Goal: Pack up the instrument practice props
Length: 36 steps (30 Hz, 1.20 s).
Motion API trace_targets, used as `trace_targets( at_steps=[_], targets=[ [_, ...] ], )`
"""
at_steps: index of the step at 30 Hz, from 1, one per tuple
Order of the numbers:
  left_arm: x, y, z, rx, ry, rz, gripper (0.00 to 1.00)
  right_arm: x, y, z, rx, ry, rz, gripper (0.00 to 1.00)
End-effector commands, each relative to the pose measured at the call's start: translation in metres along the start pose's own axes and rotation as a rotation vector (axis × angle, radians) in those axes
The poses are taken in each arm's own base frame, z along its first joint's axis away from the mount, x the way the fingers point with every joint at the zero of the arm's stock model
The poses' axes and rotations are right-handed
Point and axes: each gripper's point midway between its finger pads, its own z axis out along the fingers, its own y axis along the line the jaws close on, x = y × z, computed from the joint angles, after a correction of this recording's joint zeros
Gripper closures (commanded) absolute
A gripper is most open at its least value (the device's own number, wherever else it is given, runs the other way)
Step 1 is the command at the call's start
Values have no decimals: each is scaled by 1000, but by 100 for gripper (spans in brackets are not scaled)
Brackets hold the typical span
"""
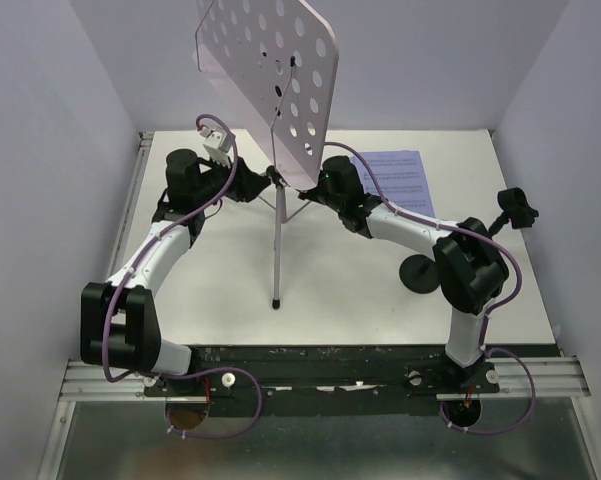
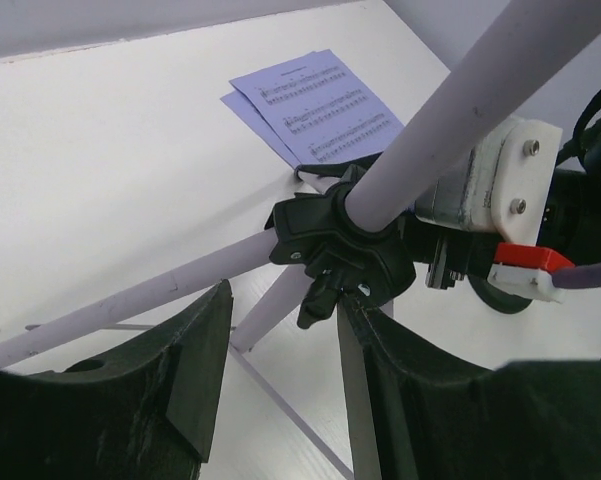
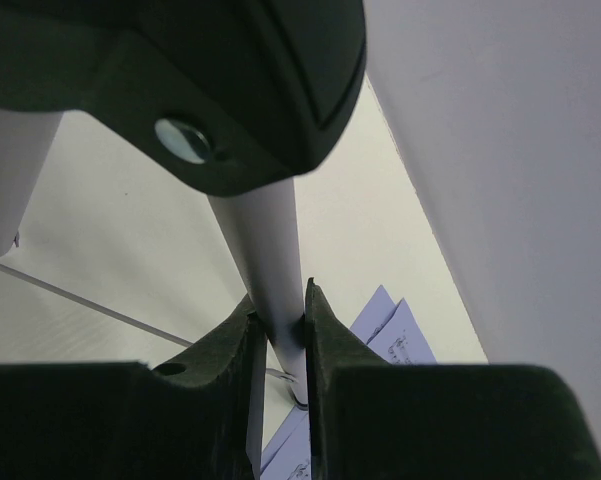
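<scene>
The music stand rises mid-table, its lilac perforated plate (image 1: 270, 60) up top and one silver tripod leg (image 1: 276, 250) reaching toward me. My left gripper (image 1: 256, 184) is open at the stand's black hub (image 2: 350, 240). The hub's small knob (image 2: 320, 303) sits at the tips, close to the right finger (image 2: 380, 370) and well apart from the left one. From the other side, my right gripper (image 3: 278, 300) is shut on the silver tripod pole (image 3: 265, 240) below its black collar. Lilac sheet-music pages (image 1: 400, 180) lie flat at the back right.
A black round-based clip holder (image 1: 420, 272) stands beside my right arm, its clip (image 1: 517, 207) near the right wall. White walls close in the table on the left, back and right. A thin brace wire (image 2: 290, 420) of the tripod runs along the table under my left gripper.
</scene>
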Motion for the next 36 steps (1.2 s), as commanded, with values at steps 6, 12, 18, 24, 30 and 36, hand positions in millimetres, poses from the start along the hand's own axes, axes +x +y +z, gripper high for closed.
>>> trace_targets(
  at_steps=[6,12,18,24,30,36],
  targets=[
    [-30,55,9,-190,-126,-267,45,78,120,-20,-373,263,71,100],
    [-1,66,11,-214,-92,-408,45,78,120,-19,-370,266,73,100],
    [-2,44,6,-109,-86,-333,44,78,119,-18,-370,270,74,100],
    [16,37,-7,-98,32,-195,38,80,120,-17,-372,274,72,100],
    [17,5,-8,25,35,-206,35,80,120,-18,-374,274,72,100],
    [18,-7,-9,63,41,-221,36,79,121,-18,-377,269,69,100]
  ],
)
